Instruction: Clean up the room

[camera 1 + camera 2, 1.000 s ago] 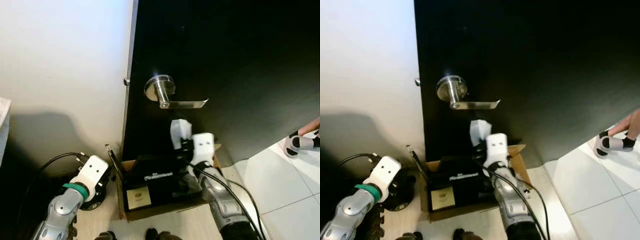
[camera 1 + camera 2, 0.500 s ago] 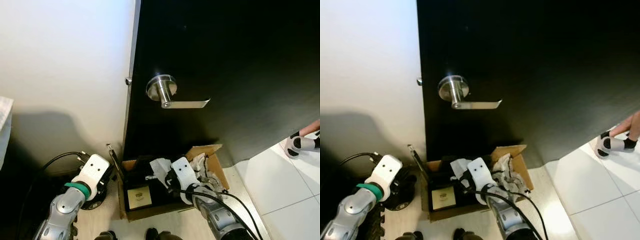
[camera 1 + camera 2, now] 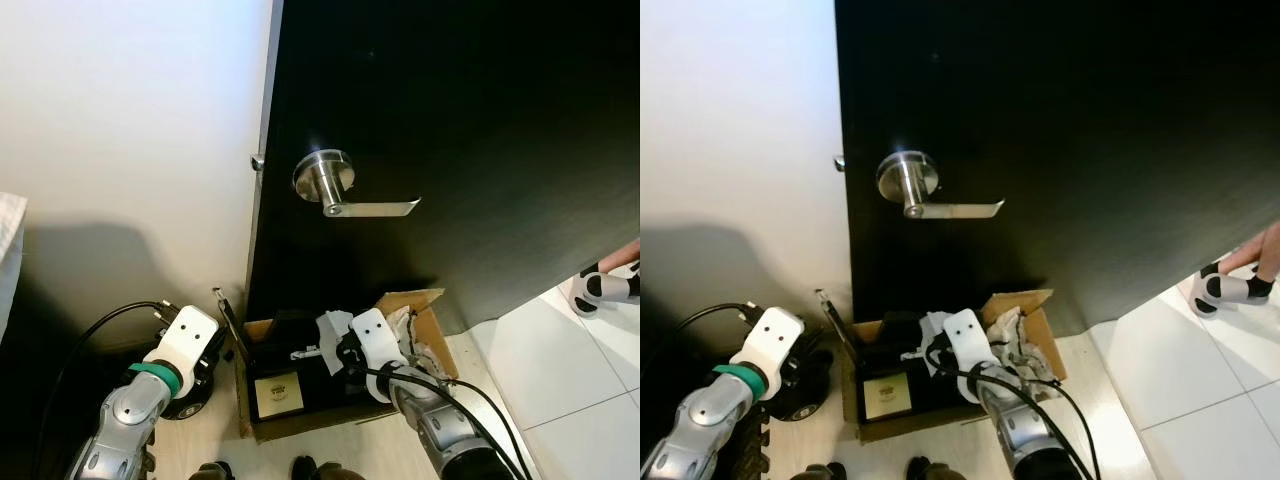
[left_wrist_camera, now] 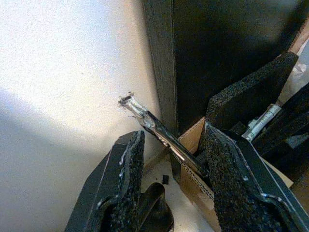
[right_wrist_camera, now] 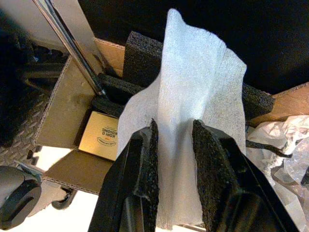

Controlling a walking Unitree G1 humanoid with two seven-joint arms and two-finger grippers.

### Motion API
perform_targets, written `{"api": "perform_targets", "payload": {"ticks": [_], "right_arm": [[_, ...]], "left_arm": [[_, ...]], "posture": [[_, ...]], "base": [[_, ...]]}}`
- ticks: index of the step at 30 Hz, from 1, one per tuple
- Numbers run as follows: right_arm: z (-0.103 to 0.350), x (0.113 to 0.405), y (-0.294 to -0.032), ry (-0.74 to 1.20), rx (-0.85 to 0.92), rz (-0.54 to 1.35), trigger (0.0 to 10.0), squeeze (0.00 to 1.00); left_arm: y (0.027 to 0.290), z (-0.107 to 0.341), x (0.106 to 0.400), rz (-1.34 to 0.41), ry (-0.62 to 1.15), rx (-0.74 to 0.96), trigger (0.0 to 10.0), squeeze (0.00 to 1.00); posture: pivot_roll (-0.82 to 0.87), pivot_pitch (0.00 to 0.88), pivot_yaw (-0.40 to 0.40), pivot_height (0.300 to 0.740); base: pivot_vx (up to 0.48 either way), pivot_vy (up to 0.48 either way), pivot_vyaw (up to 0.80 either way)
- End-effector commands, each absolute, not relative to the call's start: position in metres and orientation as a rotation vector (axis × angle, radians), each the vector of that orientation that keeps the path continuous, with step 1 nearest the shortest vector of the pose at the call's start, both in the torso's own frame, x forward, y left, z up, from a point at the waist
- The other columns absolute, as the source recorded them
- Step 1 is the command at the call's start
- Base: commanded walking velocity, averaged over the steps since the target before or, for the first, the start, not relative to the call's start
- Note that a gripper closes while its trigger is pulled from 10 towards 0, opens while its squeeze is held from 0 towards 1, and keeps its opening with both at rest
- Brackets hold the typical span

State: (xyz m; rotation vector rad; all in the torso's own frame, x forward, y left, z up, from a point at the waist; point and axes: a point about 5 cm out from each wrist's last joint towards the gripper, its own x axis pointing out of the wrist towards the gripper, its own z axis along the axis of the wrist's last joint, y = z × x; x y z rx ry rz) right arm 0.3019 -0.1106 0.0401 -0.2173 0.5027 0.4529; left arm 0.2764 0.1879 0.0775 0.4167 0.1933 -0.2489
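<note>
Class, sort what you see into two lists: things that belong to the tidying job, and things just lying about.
Job: right claw shut on white sheet; cardboard box.
Lying about: door; door handle; left claw, open; crumpled plastic.

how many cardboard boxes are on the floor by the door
1: the cardboard box stands open on the floor at the foot of the black door, under the right gripper, which holds a white sheet over it.

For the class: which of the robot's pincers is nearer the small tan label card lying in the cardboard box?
Right. The right pincer, gripping white tissue, hangs over the box beside the card; the left pincer sits outside the cardboard box, by the wall.
</note>
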Motion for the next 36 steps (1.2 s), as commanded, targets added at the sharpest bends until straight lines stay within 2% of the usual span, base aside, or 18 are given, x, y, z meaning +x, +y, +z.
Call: {"api": "perform_targets", "payload": {"ticks": [1, 2, 3, 8, 9, 10, 11, 17, 18, 20, 21, 24, 25, 26, 27, 30, 36], "right_arm": [[0.031, 0.296, -0.120, 0.557, -0.217, 0.433, 10.0, 0.29], [0.031, 0.296, -0.120, 0.557, -0.217, 0.433, 10.0, 0.29], [0.031, 0.295, -0.119, 0.561, -0.201, 0.439, 10.0, 1.00], [0.031, 0.294, -0.119, 0.566, -0.181, 0.444, 10.0, 1.00], [0.031, 0.294, -0.119, 0.569, -0.192, 0.441, 10.0, 0.91], [0.031, 0.294, -0.119, 0.569, -0.192, 0.441, 10.0, 0.91], [0.030, 0.294, -0.119, 0.571, -0.200, 0.439, 10.0, 0.00], [0.030, 0.293, -0.119, 0.575, -0.209, 0.438, 10.0, 0.00], [0.029, 0.293, -0.118, 0.578, -0.194, 0.448, 10.0, 0.85], [0.029, 0.293, -0.118, 0.578, -0.194, 0.448, 10.0, 0.85], [0.029, 0.292, -0.117, 0.581, -0.182, 0.459, 10.0, 1.00], [0.029, 0.292, -0.117, 0.584, -0.191, 0.457, 10.0, 1.00], [0.028, 0.293, -0.117, 0.589, -0.204, 0.453, 10.0, 0.20], [0.028, 0.293, -0.117, 0.589, -0.204, 0.453, 10.0, 0.20], [0.028, 0.293, -0.118, 0.591, -0.220, 0.449, 10.0, 0.00], [0.029, 0.294, -0.119, 0.571, -0.236, 0.430, 10.0, 0.00], [0.048, 0.298, -0.124, 0.375, -0.149, 0.338, 10.0, 0.00]], "left_arm": [[0.184, 0.069, 0.273, -0.268, 0.224, 0.400, 10.0, 0.00], [0.184, 0.069, 0.273, -0.268, 0.224, 0.400, 10.0, 0.00], [0.183, 0.069, 0.273, -0.270, 0.224, 0.399, 10.0, 0.00], [0.183, 0.069, 0.273, -0.271, 0.224, 0.398, 10.0, 0.00], [0.183, 0.068, 0.273, -0.272, 0.225, 0.397, 10.0, 0.00], [0.183, 0.068, 0.273, -0.272, 0.225, 0.397, 10.0, 0.00], [0.183, 0.068, 0.273, -0.272, 0.226, 0.397, 10.0, 0.00], [0.182, 0.067, 0.273, -0.273, 0.226, 0.398, 10.0, 0.00], [0.182, 0.067, 0.273, -0.273, 0.227, 0.398, 10.0, 0.00], [0.182, 0.067, 0.273, -0.273, 0.227, 0.398, 10.0, 0.00], [0.182, 0.067, 0.273, -0.272, 0.227, 0.398, 10.0, 0.00], [0.182, 0.067, 0.273, -0.272, 0.228, 0.398, 10.0, 0.00], [0.182, 0.066, 0.273, -0.272, 0.228, 0.398, 10.0, 0.00], [0.182, 0.066, 0.273, -0.272, 0.228, 0.398, 10.0, 0.00], [0.182, 0.066, 0.273, -0.273, 0.227, 0.398, 10.0, 0.00], [0.182, 0.066, 0.274, -0.266, 0.226, 0.397, 10.0, 0.00], [0.181, 0.065, 0.271, -0.208, 0.215, 0.358, 10.0, 0.00]], "posture": [[0.02, 0.170, -0.114, 0.740], [0.02, 0.170, -0.114, 0.740], [0.02, 0.170, -0.114, 0.740], [0.02, 0.170, -0.114, 0.740], [0.02, 0.170, -0.114, 0.740], [0.02, 0.170, -0.114, 0.740], [0.02, 0.170, -0.114, 0.740], [0.02, 0.170, -0.114, 0.740], [0.02, 0.166, -0.117, 0.740], [0.02, 0.166, -0.117, 0.740], [0.02, 0.166, -0.117, 0.740], [0.01, 0.169, -0.118, 0.740], [0.01, 0.167, -0.116, 0.740], [0.01, 0.167, -0.116, 0.740], [0.01, 0.167, -0.116, 0.740], [0.02, 0.160, -0.118, 0.740], [0.03, 0.120, -0.121, 0.740]], "base": [[0.000, 0.000, 0.00], [0.000, 0.000, 0.00], [0.000, 0.000, 0.00], [0.000, 0.000, 0.00], [0.000, 0.000, 0.00], [0.000, 0.000, 0.00], [0.000, 0.000, 0.00], [0.000, 0.000, 0.00], [0.000, 0.000, 0.00], [0.000, 0.000, 0.00], [0.000, 0.000, 0.00], [0.000, 0.000, 0.00], [0.000, 0.000, 0.00], [0.000, 0.000, 0.00], [0.000, 0.000, 0.00], [0.000, 0.000, 0.00], [0.000, 0.000, 0.00]]}}
